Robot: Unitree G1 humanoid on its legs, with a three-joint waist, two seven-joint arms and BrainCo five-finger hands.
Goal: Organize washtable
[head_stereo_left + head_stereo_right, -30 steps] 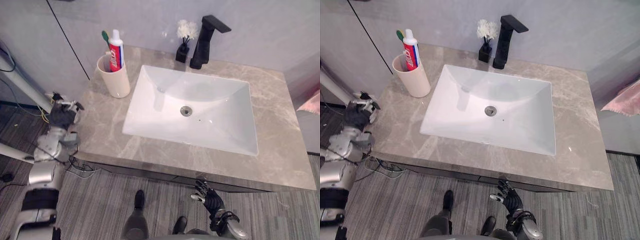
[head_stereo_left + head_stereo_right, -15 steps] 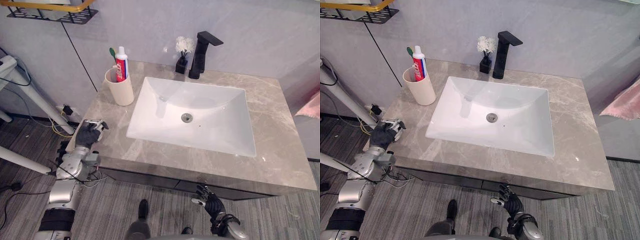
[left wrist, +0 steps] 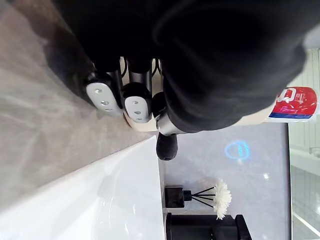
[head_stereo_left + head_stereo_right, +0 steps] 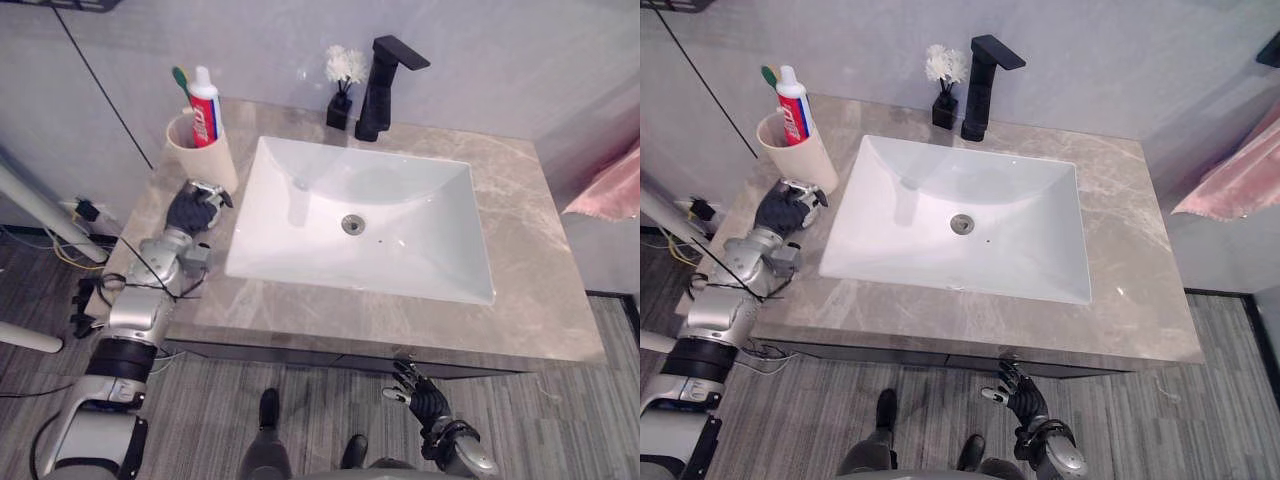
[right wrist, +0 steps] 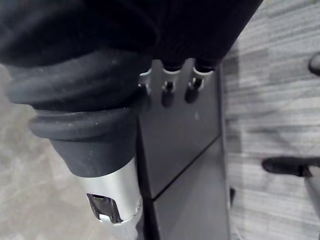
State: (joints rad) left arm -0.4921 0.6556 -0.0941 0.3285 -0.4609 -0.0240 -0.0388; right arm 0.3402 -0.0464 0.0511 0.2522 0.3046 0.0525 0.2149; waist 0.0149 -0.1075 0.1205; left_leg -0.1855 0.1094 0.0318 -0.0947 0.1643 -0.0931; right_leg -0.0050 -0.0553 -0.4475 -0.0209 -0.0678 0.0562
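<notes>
A cream cup stands at the counter's back left corner, holding a red-and-white toothpaste tube and a green toothbrush. My left hand hovers over the counter just in front of the cup's base, fingers relaxed and holding nothing. In the left wrist view its fingertips lie close against the cup, with the toothpaste beyond. My right hand hangs low in front of the cabinet, below the counter's front edge, with its fingers spread.
A white rectangular sink takes up the middle of the grey marble counter. A black faucet and a small black vase of white flowers stand at the back. A pink towel hangs at the right.
The camera has shifted. My left hand has come up from beside the counter's left edge onto the counter and moved toward the cup. The right hand stays low.
</notes>
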